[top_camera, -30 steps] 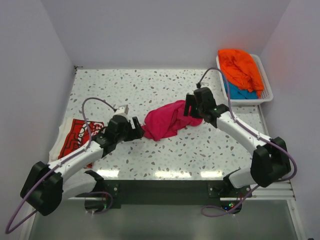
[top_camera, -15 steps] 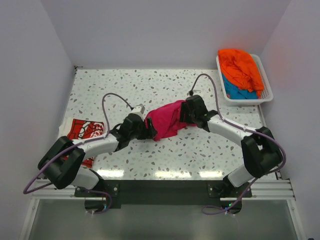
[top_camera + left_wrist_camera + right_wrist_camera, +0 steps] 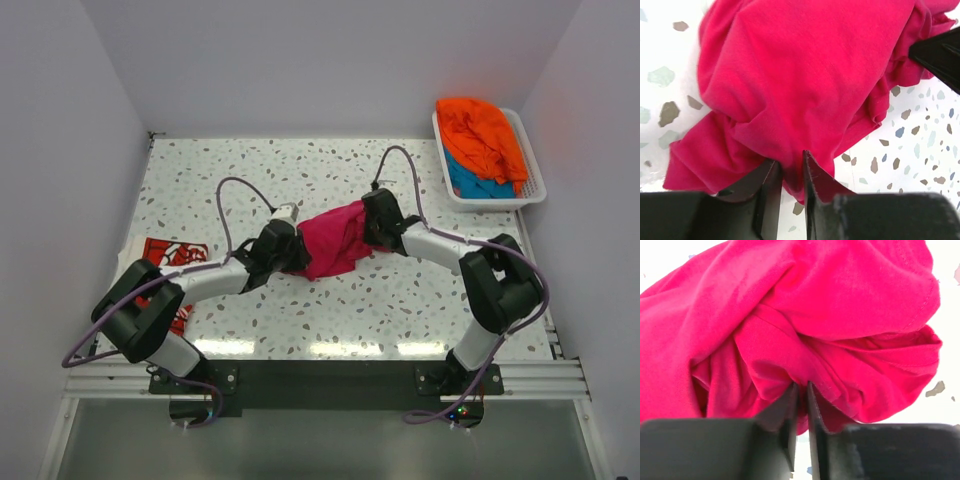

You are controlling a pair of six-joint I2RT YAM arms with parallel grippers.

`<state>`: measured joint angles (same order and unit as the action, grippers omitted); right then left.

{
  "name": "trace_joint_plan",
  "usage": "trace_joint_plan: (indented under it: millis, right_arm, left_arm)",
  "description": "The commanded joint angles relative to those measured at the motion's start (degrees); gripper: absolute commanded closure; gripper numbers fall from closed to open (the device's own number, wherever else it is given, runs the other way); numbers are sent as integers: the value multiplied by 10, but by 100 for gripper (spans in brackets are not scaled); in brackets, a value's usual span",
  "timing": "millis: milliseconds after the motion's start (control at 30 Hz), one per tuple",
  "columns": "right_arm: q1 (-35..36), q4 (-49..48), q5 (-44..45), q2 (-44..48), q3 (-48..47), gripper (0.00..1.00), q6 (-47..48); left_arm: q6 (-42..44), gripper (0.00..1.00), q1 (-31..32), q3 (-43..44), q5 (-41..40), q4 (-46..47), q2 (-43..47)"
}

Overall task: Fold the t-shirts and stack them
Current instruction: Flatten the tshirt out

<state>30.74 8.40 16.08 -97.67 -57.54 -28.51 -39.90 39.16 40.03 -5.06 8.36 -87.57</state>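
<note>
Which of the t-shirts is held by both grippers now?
The magenta-pink t-shirt, bunched mid-table: the left gripper and right gripper each pinch one end. The orange t-shirt and teal t-shirt lie in the basket; the red t-shirt lies at the left edge.

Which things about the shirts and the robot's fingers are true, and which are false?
1. The left fingers and the right fingers both pinch the pink shirt. True.
2. The pink shirt is folded flat and neat. False: it is bunched and wrinkled.
3. The orange shirt lies on the teal shirt in the basket. True.
4. The red shirt is in the basket. False: it lies at the left edge of the table.
</note>
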Motion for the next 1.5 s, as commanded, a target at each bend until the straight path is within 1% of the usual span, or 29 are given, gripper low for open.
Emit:
trace_joint_plan:
  millis: [0, 33, 67, 133, 200, 233, 267, 367, 400, 500, 533, 567, 600, 633, 700, 733, 800, 1000, 1167, 1433, 1467]
  right_arm:
    - [2, -11, 42, 26, -14, 89, -1]
    - [0, -7, 49, 39, -11, 96, 1]
    - [-1, 1, 55, 47, -11, 100, 2]
    - [-3, 24, 64, 64, -9, 100, 6]
    - [-7, 44, 71, 105, -2, 100, 6]
    - [-8, 50, 80, 124, 7, 100, 4]
    - [-11, 56, 83, 157, 11, 100, 4]
    - [-16, 71, 84, 207, 30, 100, 3]
    - [-16, 86, 85, 235, 30, 100, 3]
    - [-17, 115, 93, 280, 23, 100, 8]
    - [-17, 121, 99, 291, 16, 100, 10]
    - [-17, 124, 99, 298, 15, 100, 13]
    - [-17, 125, 99, 306, 14, 100, 17]
    - [-17, 129, 99, 305, 9, 100, 18]
    - [-17, 136, 92, 299, 6, 100, 18]
    - [-16, 136, 88, 297, 7, 100, 17]
    - [-17, 132, 81, 293, 11, 100, 14]
    - [-17, 130, 78, 289, 18, 100, 12]
    - [-17, 126, 77, 284, 21, 100, 9]
    - [-17, 121, 72, 276, 30, 100, 7]
    - [-17, 120, 72, 277, 30, 100, 7]
  left_arm:
    - [2, 75, 0, 22, -52, -29, 48]
    - [3, 76, -3, 23, -58, -44, 63]
    - [2, 77, -7, 23, -62, -51, 71]
    - [1, 80, -15, 24, -64, -71, 85]
    - [-3, 83, -29, 23, -69, -83, 115]
    - [-4, 85, -35, 22, -72, -107, 128]
    - [-4, 85, -49, 19, -75, -112, 153]
    - [5, 87, -76, 15, -62, -115, 190]
    - [7, 90, -80, 17, -59, -119, 193]
    - [16, 94, -85, 27, -42, -124, 193]
    - [25, 91, -83, 27, -24, -107, 184]
    - [29, 82, -81, 27, 20, -97, 178]
    - [32, 60, -78, 29, 35, -92, 167]
    - [32, 49, -71, 31, 38, -93, 157]
    - [34, 33, -44, 32, 29, -92, 128]
    - [33, 30, -36, 31, 29, -69, 119]
    - [25, 27, -18, 25, 38, -38, 94]
    - [18, 27, 7, 35, 77, 19, 28]
    - [10, 30, 20, 56, 85, 34, -15]
    - [0, 37, 27, 77, 97, 56, -52]
    - [-1, 39, 28, 79, 98, 56, -57]
